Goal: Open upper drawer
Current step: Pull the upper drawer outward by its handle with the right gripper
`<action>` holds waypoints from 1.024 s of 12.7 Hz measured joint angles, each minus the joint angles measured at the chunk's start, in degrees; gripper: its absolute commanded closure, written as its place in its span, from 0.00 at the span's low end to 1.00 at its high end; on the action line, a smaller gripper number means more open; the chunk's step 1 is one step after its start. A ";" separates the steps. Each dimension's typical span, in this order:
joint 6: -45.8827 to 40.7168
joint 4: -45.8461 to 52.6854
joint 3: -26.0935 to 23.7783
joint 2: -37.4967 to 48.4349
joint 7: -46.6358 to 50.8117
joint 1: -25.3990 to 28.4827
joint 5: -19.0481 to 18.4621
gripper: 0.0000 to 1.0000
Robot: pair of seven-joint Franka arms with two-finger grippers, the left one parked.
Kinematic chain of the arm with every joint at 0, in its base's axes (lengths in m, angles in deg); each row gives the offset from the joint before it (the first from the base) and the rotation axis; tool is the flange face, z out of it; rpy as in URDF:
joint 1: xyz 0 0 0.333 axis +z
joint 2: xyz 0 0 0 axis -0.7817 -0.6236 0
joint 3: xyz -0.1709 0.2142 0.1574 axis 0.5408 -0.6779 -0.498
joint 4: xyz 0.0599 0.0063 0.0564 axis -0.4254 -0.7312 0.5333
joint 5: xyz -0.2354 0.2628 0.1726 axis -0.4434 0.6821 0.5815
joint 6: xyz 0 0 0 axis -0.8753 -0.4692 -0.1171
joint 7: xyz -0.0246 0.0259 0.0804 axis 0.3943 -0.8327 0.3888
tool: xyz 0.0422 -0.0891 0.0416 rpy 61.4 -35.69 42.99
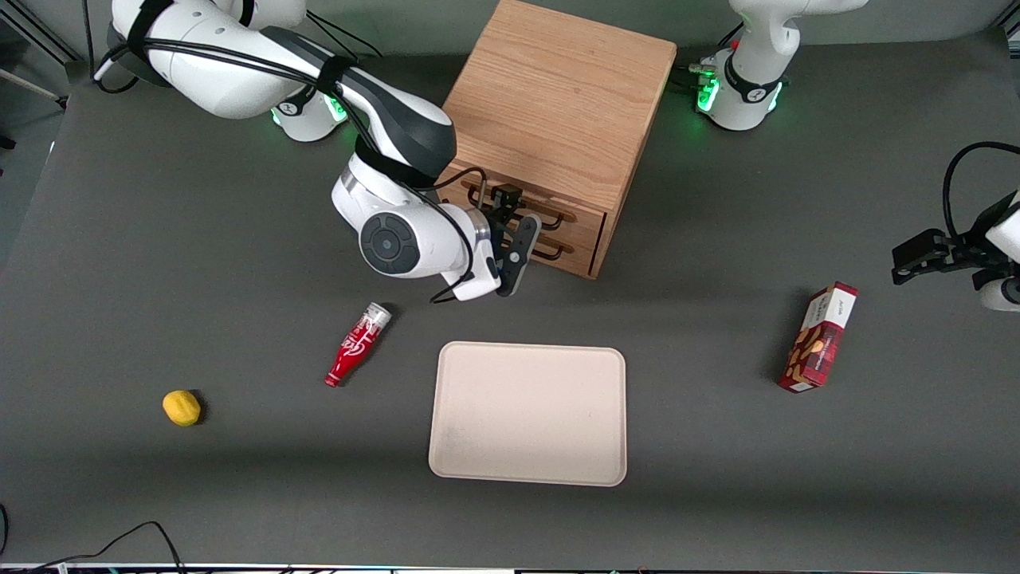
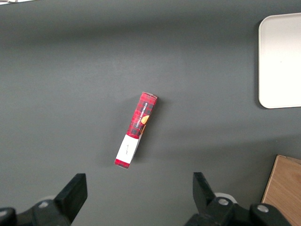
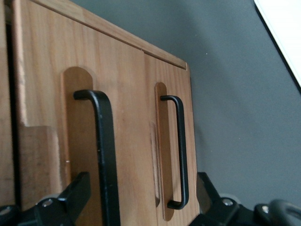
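Note:
The oak cabinet (image 1: 558,104) stands at the back middle of the table with its two drawer fronts facing the front camera. The upper drawer (image 1: 586,212) has a light wood front (image 3: 127,108) and a thin black handle (image 3: 104,141); it looks shut, flush with the lower drawer (image 1: 575,249). My gripper (image 1: 519,214) is open directly in front of the drawers, at handle height. In the right wrist view its two fingers (image 3: 75,193) are spread wide, and both the upper handle and the lower handle (image 3: 181,150) show between them. The upper handle is close to one finger, not gripped.
A cream tray (image 1: 527,413) lies nearer the front camera than the cabinet. A red bottle (image 1: 357,344) and a yellow lemon (image 1: 182,407) lie toward the working arm's end. A red snack box (image 1: 818,338) lies toward the parked arm's end.

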 measured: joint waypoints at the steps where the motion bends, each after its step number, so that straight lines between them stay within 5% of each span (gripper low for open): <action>1: 0.01 -0.14 0.01 -0.11 0.06 0.00 -0.44 0.00; 13: 1.28 5.99 1.60 -4.10 0.60 -0.85 -3.23 0.00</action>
